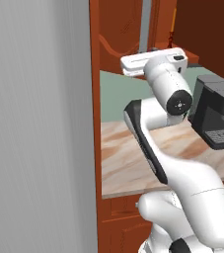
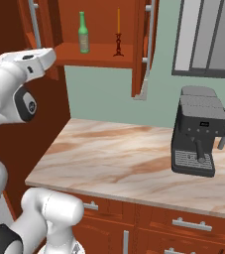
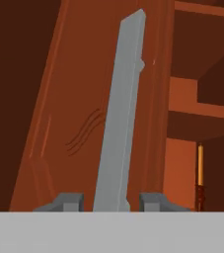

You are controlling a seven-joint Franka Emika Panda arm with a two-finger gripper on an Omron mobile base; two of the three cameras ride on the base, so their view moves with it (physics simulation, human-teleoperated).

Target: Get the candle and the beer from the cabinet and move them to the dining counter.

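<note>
The cabinet hangs on the wall with both doors swung open. On its shelf the green beer stands left of the orange candle on its dark base. The candle also appears at the right of the hand view, inside the cabinet. My gripper is open, its fingertips standing on either side of the left door's long grey bar handle with small gaps. My white hand is level with the shelf, at the left door. The dining counter is out of view.
A black coffee machine stands on the marbled countertop below the cabinet. The right door juts out over the counter. A grey wall panel rises at the left. Drawers run under the countertop.
</note>
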